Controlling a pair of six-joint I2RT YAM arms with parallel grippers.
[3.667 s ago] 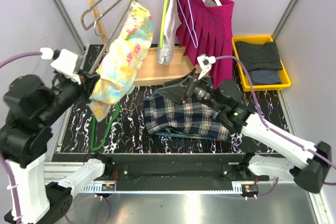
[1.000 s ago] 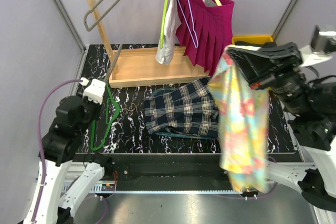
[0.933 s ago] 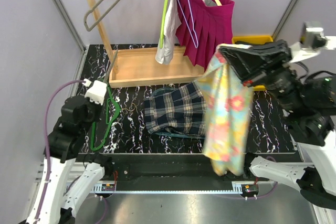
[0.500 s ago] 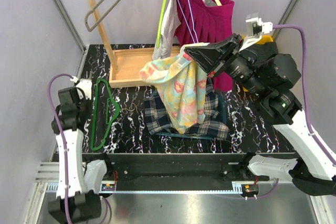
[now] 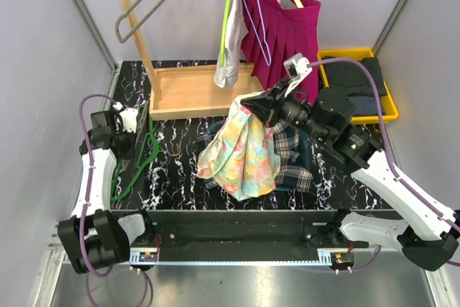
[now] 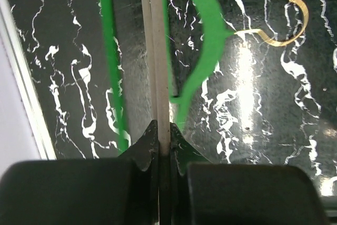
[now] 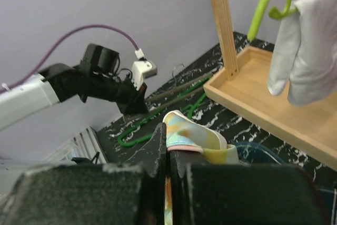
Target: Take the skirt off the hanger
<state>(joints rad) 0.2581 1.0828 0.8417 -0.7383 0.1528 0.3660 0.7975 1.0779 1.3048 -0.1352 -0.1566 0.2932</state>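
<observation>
The black marbled bench (image 5: 338, 170) carries a wooden rack (image 5: 194, 91) along its back edge, with a magenta pleated skirt (image 5: 287, 34) hanging from its rail. Over the middle of the bench the floral skirt (image 5: 241, 152) is off any hanger. It dangles in a bunch from the right gripper (image 7: 167, 130), whose fingers are pinched tight on its waistband, and its lower folds drape onto a plaid skirt (image 5: 291, 170) rumpled in a blue-green bin there. A yellow bin (image 5: 334, 55) of dark clothes sits in the back right corner. Near the left edge a green hanger (image 5: 147, 156) lies flat. Just above it the left gripper (image 6: 163, 133) is clamped on the thin bar of a grey hanger (image 6: 156, 51).
</observation>
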